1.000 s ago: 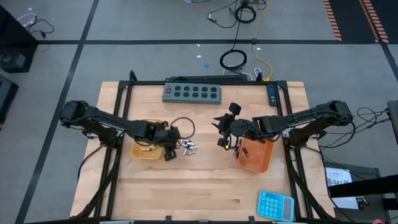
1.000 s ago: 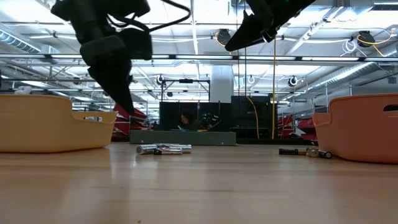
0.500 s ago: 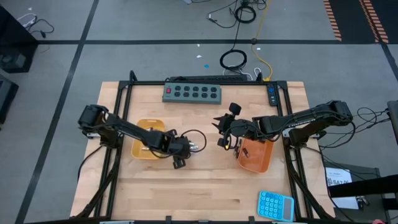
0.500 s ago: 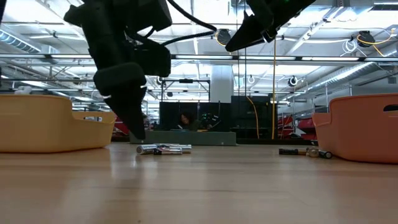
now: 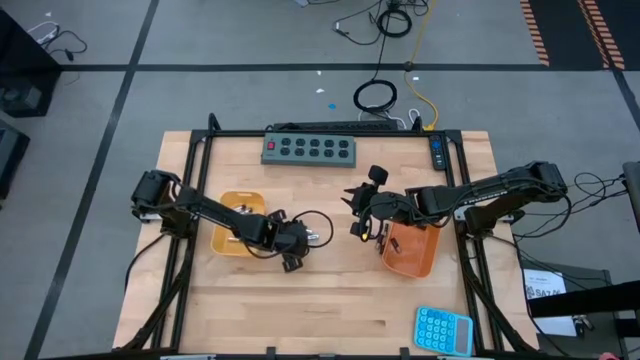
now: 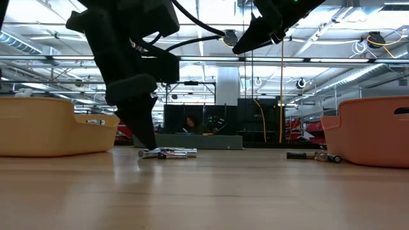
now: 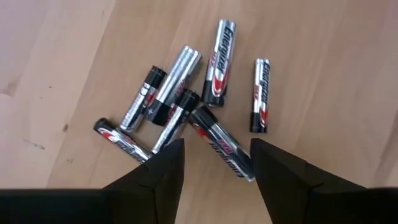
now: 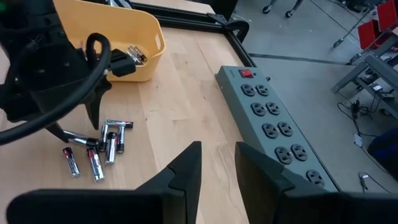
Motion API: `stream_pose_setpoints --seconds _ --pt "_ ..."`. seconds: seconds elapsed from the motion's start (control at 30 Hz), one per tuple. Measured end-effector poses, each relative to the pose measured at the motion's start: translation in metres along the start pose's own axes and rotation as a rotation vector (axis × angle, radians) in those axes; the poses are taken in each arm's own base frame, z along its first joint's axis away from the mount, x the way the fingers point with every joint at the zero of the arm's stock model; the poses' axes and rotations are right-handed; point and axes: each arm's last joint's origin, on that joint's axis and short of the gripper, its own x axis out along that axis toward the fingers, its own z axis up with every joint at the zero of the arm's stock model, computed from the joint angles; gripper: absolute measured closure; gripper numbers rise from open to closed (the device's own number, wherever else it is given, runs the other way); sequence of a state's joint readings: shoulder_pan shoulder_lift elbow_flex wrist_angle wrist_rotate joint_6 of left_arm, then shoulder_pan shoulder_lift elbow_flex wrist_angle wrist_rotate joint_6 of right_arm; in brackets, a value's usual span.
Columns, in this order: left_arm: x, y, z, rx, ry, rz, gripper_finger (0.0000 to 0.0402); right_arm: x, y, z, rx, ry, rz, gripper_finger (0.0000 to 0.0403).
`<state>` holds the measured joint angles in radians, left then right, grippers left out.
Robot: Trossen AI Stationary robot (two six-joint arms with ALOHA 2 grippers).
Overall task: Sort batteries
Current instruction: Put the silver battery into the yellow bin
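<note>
Industrial lab hall: taped concrete floor [image 5: 90, 60], ceiling trusses [image 6: 358, 61], wooden workbench [image 5: 330, 300].

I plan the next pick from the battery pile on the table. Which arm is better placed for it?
Left. Its open tool hangs directly over the loose batteries, fingers straddling one. The right tool waits farther off, raised beside the orange tray.

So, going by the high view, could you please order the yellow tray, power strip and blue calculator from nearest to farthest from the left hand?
From the left hand:
1. Yellow tray, just beside it.
2. Power strip, at the table's far edge.
3. Blue calculator, at the near right corner.
</note>
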<state>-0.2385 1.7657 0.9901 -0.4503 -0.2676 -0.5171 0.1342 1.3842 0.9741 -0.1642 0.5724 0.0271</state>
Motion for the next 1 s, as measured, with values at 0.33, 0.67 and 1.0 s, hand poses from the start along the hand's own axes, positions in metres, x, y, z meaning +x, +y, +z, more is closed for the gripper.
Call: stream_pose_setpoints --seconds 0.33,0.67,1.0 --pt "-0.001 0.002 -0.008 0.03 0.072 0.038 0.0217 0.0 0.0 0.0 0.003 0.004 0.0 0.0313" --pt "0.001 0.007 -0.003 0.062 0.052 0.035 0.0222 0.0 0.0 0.0 0.003 0.004 0.0 0.0313" --pt "0.026 0.009 -0.004 0.085 0.115 0.035 0.0238 0.0 0.0 -0.001 0.002 0.005 0.0 0.0313"
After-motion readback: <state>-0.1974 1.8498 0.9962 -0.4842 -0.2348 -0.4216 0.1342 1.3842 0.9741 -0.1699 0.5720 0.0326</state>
